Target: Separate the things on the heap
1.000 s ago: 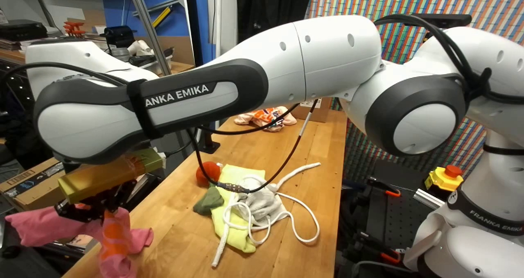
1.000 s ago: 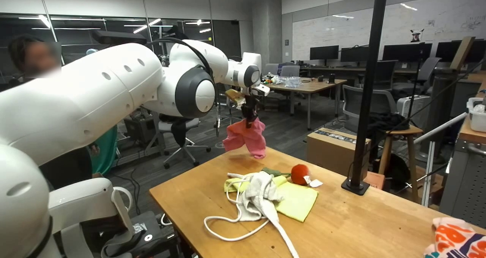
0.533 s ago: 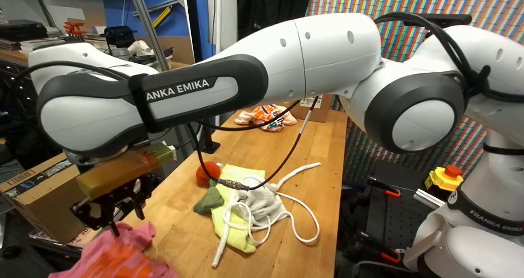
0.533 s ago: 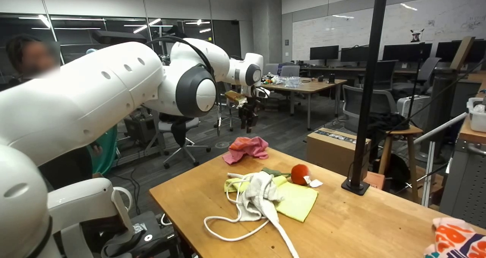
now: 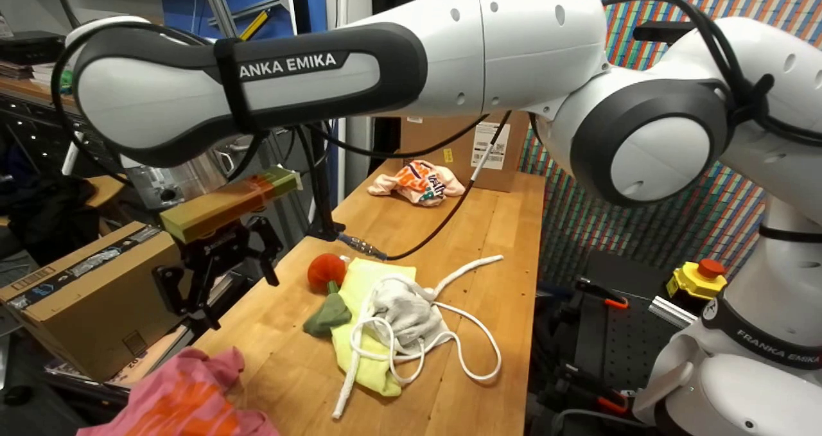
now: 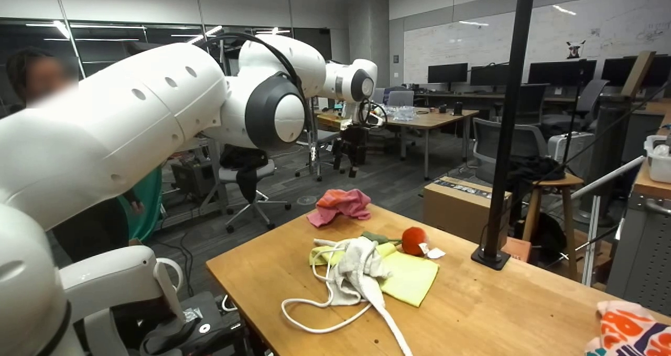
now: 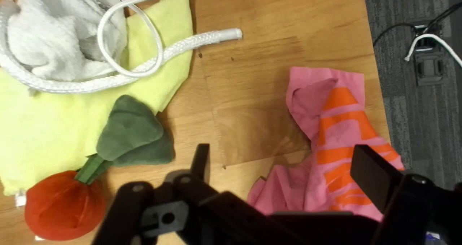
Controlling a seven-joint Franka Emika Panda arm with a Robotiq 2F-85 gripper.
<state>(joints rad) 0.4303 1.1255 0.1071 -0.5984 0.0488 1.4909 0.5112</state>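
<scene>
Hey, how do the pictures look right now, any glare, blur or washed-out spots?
In an exterior view, the person's face is blurred out and the whiteboard carries streaks of glare; in the wrist view, the yellow cloth pales toward the left edge, and the pincer shows mostly as dark shapes.

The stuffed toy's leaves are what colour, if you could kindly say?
The leaves are dark green, showing best in the wrist view.

– What colour is the arm [image 5: 526, 44]?
– White, with dark grey joint covers [image 5: 589, 144] and black cables [image 5: 703, 31]
– Any lettering [image 5: 778, 345]?
– FRANKA EMIKA, white on a dark band [image 5: 758, 348]; the gripper [image 5: 242, 301] is black, with a yellow bar [image 5: 221, 206] above
</scene>
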